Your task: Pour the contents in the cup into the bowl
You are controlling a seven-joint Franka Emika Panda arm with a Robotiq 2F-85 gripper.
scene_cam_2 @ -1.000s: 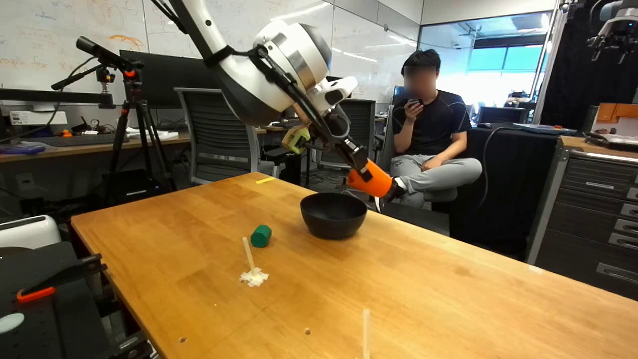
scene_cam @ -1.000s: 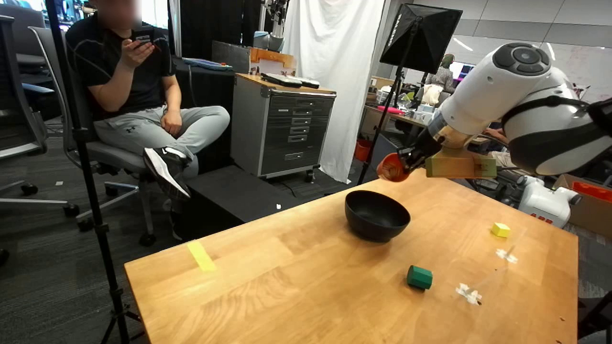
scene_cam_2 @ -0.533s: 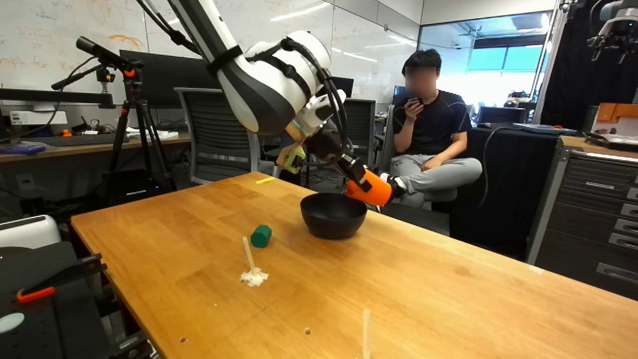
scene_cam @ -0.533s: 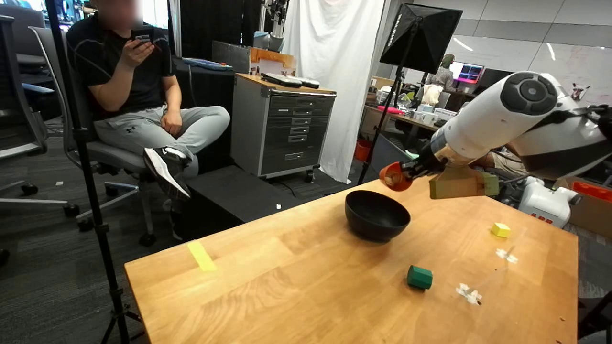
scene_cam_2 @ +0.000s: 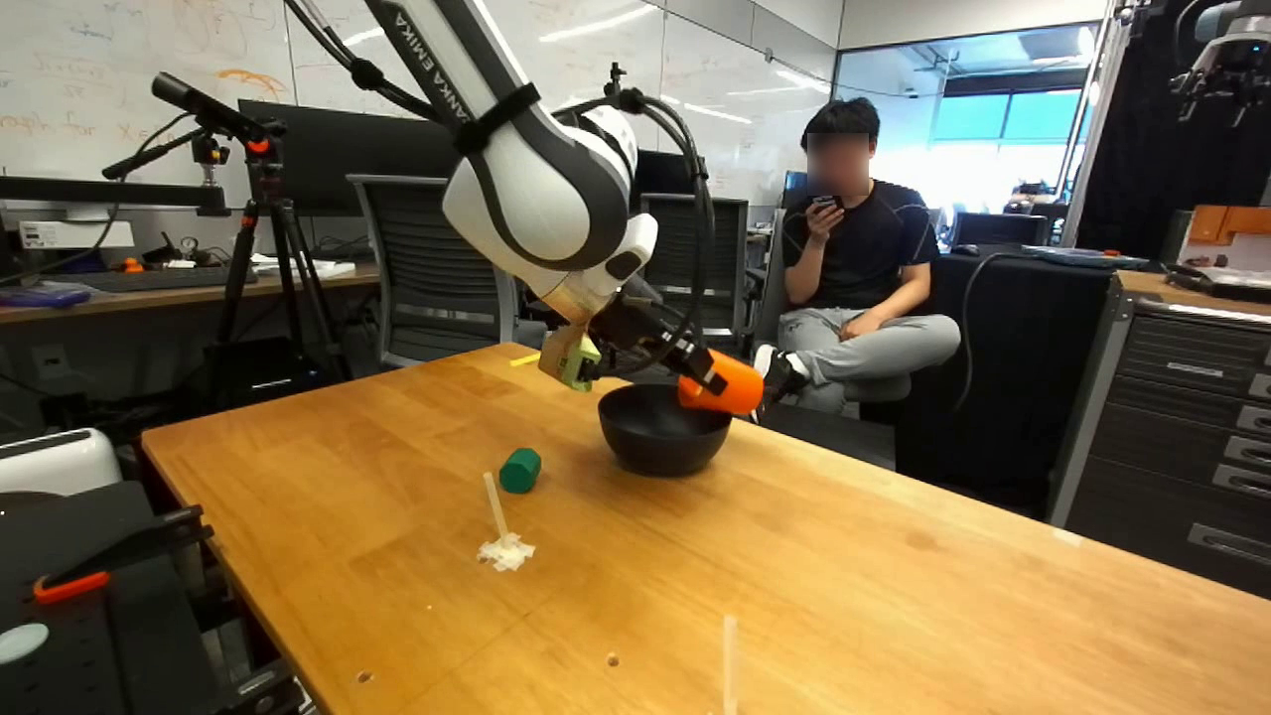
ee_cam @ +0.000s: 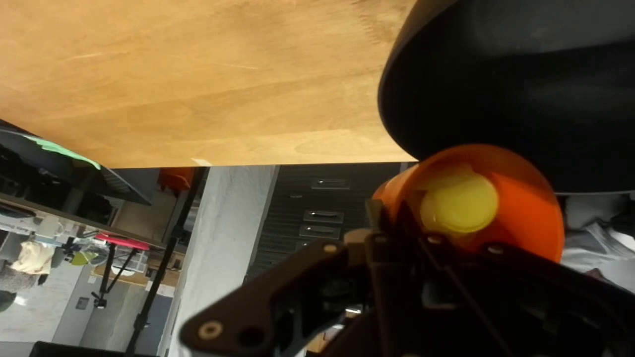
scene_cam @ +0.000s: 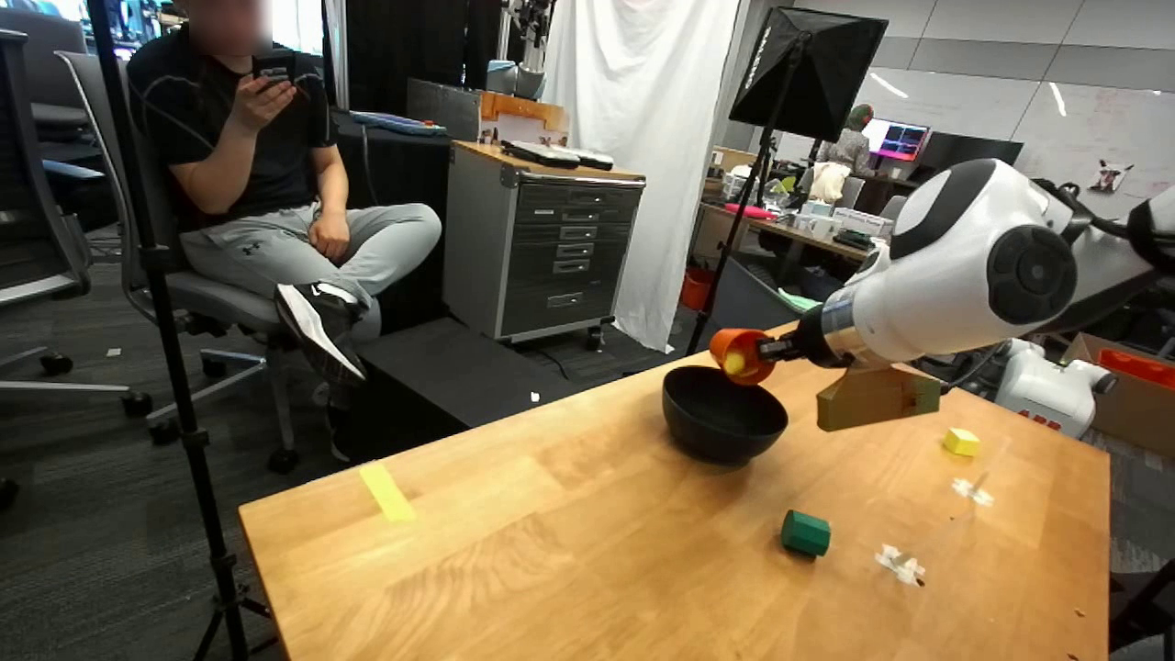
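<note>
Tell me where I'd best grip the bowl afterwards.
Pinch the black bowl by its rim, probably from above on the side facing the green block: the bowl stands upright, wall exposed there, while the orange cup crowds the opposite edge.

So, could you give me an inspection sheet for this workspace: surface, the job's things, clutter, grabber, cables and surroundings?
Surface: wooden table, flat yellow strip near an edge.
Job's things: orange cup, tilted by the rim of the black bowl; contact cannot be told; yellow contents inside the cup.
Clutter: green block, yellow block, white patches on the table.
Grippers: one gripper, closed on the cup.
Cables: black cables loop along the white arm.
Surroundings: seated person holding a phone; office chairs; drawer cabinet.
</note>
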